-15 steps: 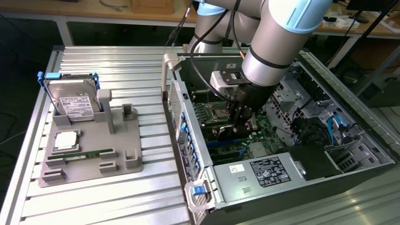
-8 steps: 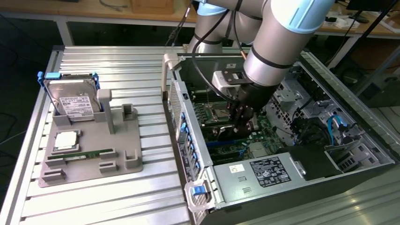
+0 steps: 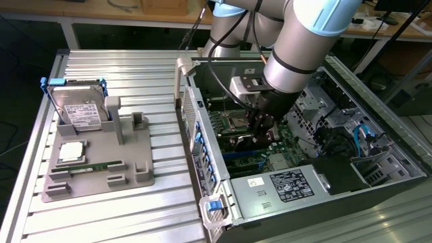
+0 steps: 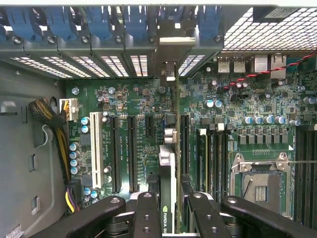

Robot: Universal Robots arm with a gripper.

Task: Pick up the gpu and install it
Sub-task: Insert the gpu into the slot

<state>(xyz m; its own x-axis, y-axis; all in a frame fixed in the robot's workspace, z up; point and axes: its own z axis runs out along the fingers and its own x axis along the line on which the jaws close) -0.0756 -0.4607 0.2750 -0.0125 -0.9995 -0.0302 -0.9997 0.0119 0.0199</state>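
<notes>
The gpu (image 4: 168,163) is seen edge-on in the wrist view, a thin card with a green logo strip. Its silvery bracket (image 4: 171,54) reaches the row of rear slot covers. My gripper (image 4: 171,218) is shut on the card, with one black finger (image 4: 147,215) on each side. The card stands upright over the green motherboard (image 4: 133,99), in line with the long black expansion slots (image 4: 132,148). Whether it sits in a slot I cannot tell. In the exterior view my gripper (image 3: 262,134) reaches down into the open computer case (image 3: 202,126).
A grey fixture (image 3: 101,174) on the ribbed metal table holds a hard drive (image 3: 78,109), a processor (image 3: 71,152) and a memory stick (image 3: 98,166). Inside the case are a power supply (image 3: 290,185), cable bundles (image 4: 49,119), an empty CPU socket (image 4: 260,183) and blue latches (image 4: 64,22).
</notes>
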